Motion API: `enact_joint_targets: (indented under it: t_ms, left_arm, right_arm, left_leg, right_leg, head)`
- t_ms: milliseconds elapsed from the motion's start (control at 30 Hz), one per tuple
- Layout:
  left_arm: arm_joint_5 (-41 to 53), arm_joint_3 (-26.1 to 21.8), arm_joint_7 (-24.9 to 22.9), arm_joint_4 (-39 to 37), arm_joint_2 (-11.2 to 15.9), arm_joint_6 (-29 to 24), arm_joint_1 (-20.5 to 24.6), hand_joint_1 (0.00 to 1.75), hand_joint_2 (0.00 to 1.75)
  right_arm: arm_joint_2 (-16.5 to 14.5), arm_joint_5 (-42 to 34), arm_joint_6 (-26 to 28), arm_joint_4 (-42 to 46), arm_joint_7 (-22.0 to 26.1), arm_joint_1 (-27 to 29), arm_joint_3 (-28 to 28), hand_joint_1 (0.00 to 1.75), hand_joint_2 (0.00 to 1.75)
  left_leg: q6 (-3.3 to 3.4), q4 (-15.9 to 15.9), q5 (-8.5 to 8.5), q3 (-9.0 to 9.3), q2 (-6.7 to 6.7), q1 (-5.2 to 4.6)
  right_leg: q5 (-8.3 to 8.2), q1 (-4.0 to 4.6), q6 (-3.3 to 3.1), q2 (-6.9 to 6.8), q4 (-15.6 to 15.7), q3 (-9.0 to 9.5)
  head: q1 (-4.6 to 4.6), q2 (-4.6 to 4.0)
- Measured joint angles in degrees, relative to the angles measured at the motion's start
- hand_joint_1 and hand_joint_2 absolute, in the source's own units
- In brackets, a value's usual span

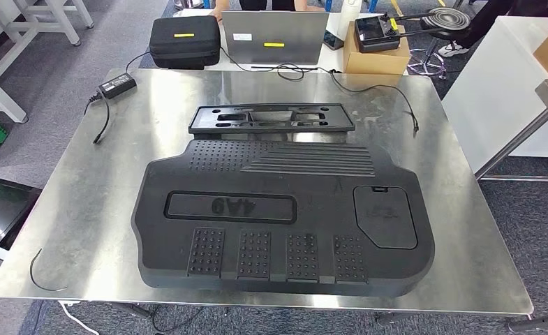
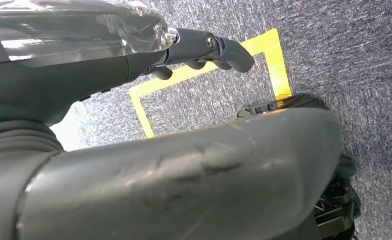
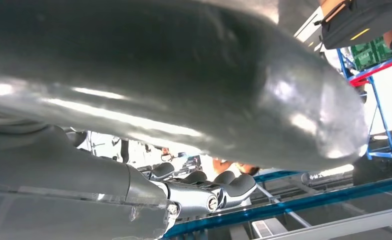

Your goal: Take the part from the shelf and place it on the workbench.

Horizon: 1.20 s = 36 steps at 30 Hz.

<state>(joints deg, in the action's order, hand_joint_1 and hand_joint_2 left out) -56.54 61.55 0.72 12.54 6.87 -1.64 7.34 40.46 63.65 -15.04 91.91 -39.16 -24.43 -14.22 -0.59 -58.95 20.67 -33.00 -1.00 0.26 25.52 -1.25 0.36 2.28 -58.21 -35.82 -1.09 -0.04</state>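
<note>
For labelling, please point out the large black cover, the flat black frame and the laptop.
large black cover (image 1: pixel 285 223), head view, middle of top.
flat black frame (image 1: pixel 271 117), head view, centre bar.
laptop (image 1: pixel 274 36), head view, lid.

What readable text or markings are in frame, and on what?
"4A9": raised characters in the recessed panel of the large black plastic cover, upside down in the head view.
Yellow strip on the black case: no legible text.
Yellow strip on the laptop lid: no legible text.
</note>
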Motion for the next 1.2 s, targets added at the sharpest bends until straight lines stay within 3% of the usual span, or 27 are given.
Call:
enact_joint_targets:
  t_ms: [233,533,733,933,1200]
  left_arm:
    - [-0.6,0.0,0.0,0.0,0.0,0.0,-0.3,0.00,0.00]
    - [-4.2,-0.4,-1.1,0.0,-0.5,-1.2,-2.0,0.00,0.00]
    - [-8.2,-2.7,-3.2,0.0,-1.3,-2.5,-2.5,0.00,0.00]
    - [-8.8,-4.3,-3.5,0.0,-1.5,-2.7,-2.4,0.00,0.00]
    - [-9.1,-5.5,-3.6,0.0,-1.5,-2.7,-2.4,0.00,0.00]
  right_arm:
    - [-0.3,-1.5,-0.6,0.3,0.0,1.4,-3.5,0.00,0.00]
    - [-2.3,-11.6,4.2,1.7,0.0,17.5,-22.4,0.00,0.00]
    - [-8.1,-14.6,9.4,1.0,0.0,27.6,-35.2,0.00,0.00]
    - [-12.6,-12.2,9.0,-0.2,0.0,29.1,-41.5,0.00,0.00]
    - [-15.9,-8.9,4.6,-1.4,0.0,29.5,-44.7,0.00,0.00]
  left_leg:
    - [-0.06,0.1,-0.04,0.12,-0.02,0.01]
    - [-0.06,0.1,0.22,0.22,-0.05,0.00]
    - [-0.14,0.2,0.47,0.39,0.12,0.04]
    - [-0.19,0.2,0.59,0.66,0.44,0.05]
    - [-0.20,0.3,0.59,0.85,0.45,0.05]
  right_leg:
    - [0.04,0.02,-0.01,-0.03,0.0,0.03]
    - [0.37,0.02,0.07,-0.09,0.0,0.11]
    - [0.55,0.05,-0.01,0.06,0.0,0.19]
    - [0.59,0.07,-0.06,0.35,0.0,0.29]
    - [0.61,0.08,-0.09,0.35,0.0,0.43]
  head:
    - [0.27,0.00]
    - [0.16,0.01]
    - [-0.04,0.00]
    - [-0.03,0.01]
    - [0.10,0.00]
